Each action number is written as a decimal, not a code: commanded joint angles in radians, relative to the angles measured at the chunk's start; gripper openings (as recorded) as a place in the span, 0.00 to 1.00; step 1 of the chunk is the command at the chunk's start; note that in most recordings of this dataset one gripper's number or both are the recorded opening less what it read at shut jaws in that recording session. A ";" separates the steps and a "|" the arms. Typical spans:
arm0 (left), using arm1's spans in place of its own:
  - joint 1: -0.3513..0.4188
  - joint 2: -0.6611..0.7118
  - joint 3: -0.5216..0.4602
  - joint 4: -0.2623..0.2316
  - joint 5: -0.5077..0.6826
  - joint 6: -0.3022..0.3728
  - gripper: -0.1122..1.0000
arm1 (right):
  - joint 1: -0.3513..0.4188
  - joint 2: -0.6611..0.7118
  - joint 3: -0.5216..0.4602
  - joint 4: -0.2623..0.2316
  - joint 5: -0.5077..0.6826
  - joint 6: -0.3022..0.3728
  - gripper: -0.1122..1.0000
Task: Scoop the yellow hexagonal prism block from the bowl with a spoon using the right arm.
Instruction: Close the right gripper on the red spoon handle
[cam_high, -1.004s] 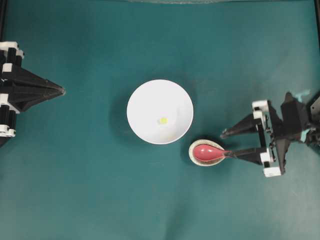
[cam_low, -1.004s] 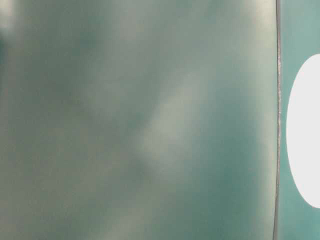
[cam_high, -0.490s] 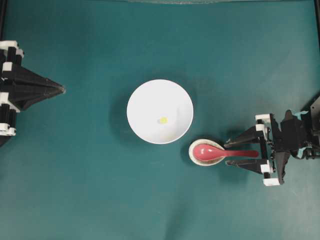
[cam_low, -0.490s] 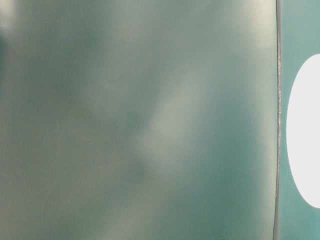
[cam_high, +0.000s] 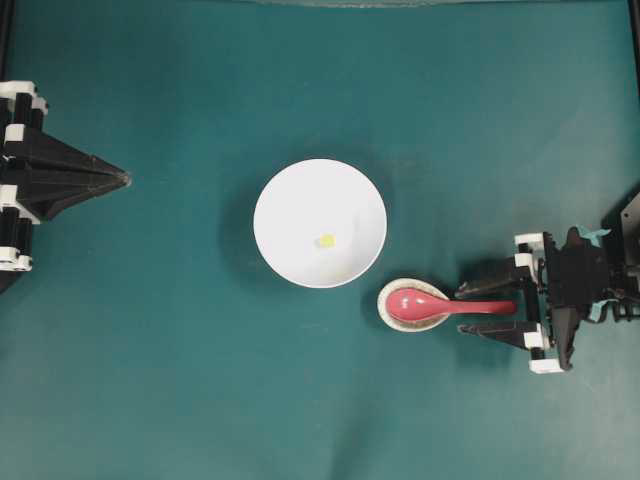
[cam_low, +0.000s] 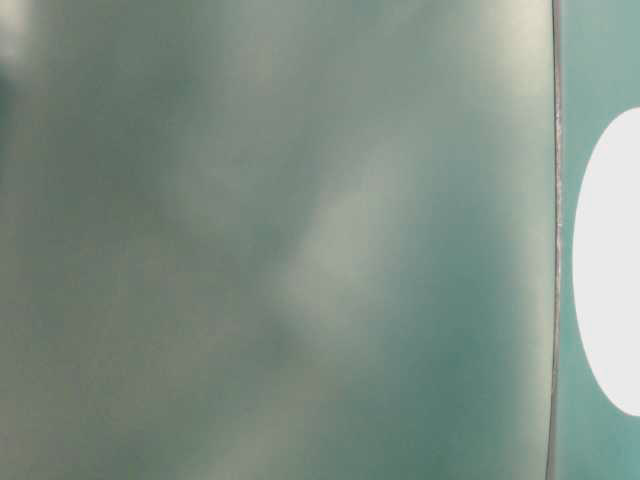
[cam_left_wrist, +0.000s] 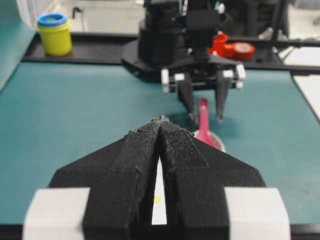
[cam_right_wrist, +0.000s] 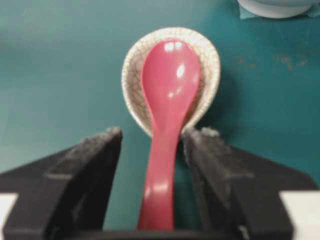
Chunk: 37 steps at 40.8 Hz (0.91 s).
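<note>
One yellow hexagonal prism block (cam_high: 326, 241), tiny and bright, lies inside the one white bowl (cam_high: 290, 195), just below and right of the bowl's middle, at the centre of the overhead view. Below and right of the bowl, one pink-red spoon (cam_high: 430, 305) rests with its scoop in one small speckled spoon rest (cam_high: 386, 303) and its handle pointing toward the right edge of the frame.

Over the last second the right gripper (cam_high: 482, 310) has shifted downward in the overhead view and lined up with the spoon. A second ago only its lower finger lay over the handle; now one finger stands on each side of it. The jaws are spread wide and hold nothing, with a gap showing beside the handle in the right wrist view. This likely means the next step is closing on the handle.

At the left edge, the left gripper (cam_high: 118, 181) is closed, empty, well away from the bowl.

Count: one block, one bowl, one spoon, one rest, two grippers.
</note>
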 joint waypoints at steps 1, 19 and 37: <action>0.003 0.009 -0.028 0.002 -0.005 0.003 0.09 | 0.005 -0.006 -0.003 0.003 -0.008 0.002 0.62; 0.003 0.009 -0.028 0.003 -0.005 0.003 0.09 | 0.005 0.000 0.000 0.026 0.014 0.002 0.61; 0.003 0.008 -0.026 0.002 -0.005 0.002 0.09 | 0.005 0.020 -0.005 0.026 0.009 0.002 0.61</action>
